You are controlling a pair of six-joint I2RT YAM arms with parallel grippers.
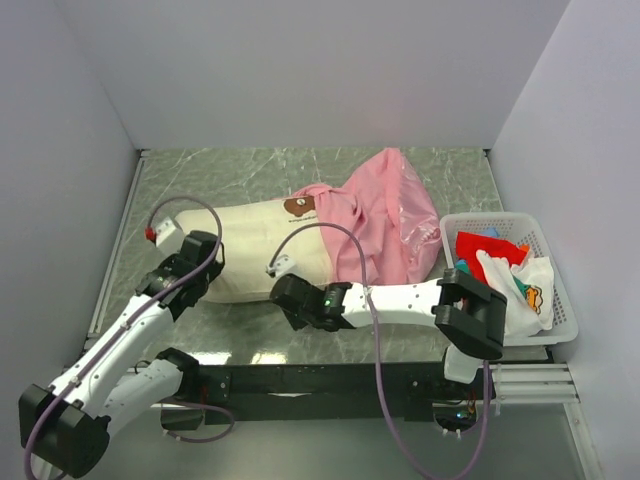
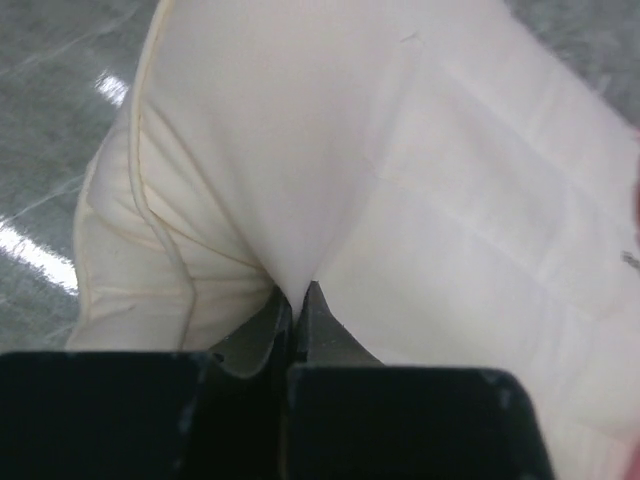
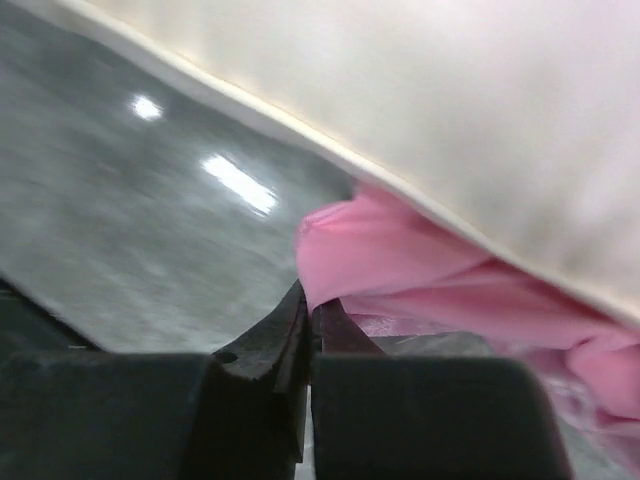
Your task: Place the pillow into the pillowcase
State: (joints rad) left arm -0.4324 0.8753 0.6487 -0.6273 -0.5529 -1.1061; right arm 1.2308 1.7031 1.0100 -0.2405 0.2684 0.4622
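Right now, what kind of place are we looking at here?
Probably a robot test cell, not a home: plain white walls box in a marble-look table, and a white basket of cloths sits at its right side.

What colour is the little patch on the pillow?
The patch on the pillow is brown; top external view shows it best.

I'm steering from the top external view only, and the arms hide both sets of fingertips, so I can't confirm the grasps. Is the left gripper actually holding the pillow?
Observer: Yes. The left wrist view shows the left gripper shut, pinching a fold of the pillow.
Operator: And the right one?
Observer: In its wrist view, the right gripper is shut on an edge of the pillowcase, right beside the pillow's piped seam.
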